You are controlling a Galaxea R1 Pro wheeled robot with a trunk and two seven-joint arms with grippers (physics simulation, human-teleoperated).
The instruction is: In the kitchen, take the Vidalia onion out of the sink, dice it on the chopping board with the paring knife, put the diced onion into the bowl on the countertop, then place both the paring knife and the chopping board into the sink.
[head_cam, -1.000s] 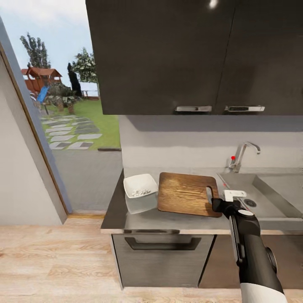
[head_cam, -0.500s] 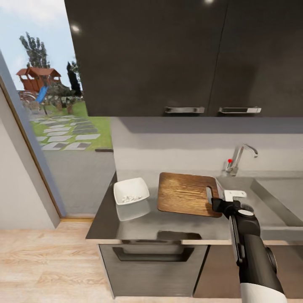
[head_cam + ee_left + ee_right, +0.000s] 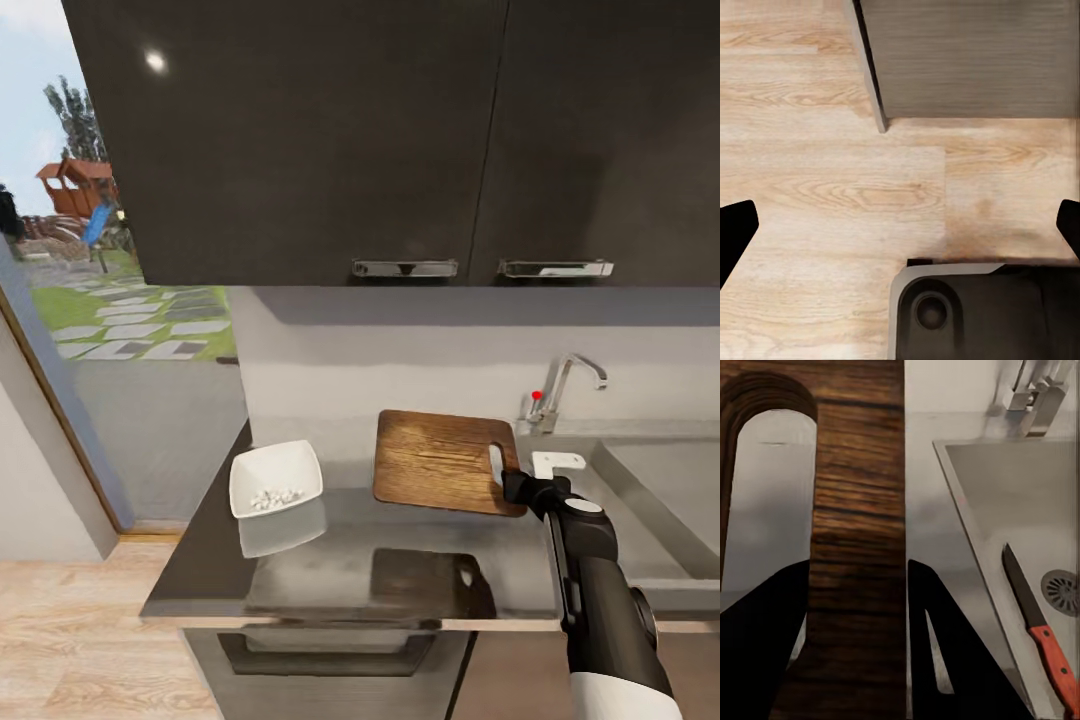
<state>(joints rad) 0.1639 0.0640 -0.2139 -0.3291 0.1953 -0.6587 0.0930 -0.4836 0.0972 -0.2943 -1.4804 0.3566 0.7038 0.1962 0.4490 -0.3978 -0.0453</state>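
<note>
The chopping board (image 3: 445, 462), gripped at its handle end by the right gripper (image 3: 522, 487), had already been lifted off the surface (image 3: 330, 570). The paring knife (image 3: 1038, 625) already lay in the sink (image 3: 650, 490), so only the board remained. The left gripper (image 3: 900, 225) hung open and empty.

Paring knife (image 3: 1039, 619) handle end cropped; sink (image 3: 650, 480) cut off.

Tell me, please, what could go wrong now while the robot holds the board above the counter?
The right gripper pinches the board only at its handle end, so the long free side might sag or twist loose. The bowl with onion pieces stands close by; a swing could knock it. The knife already lies in the sink; the board may land on it.
</note>
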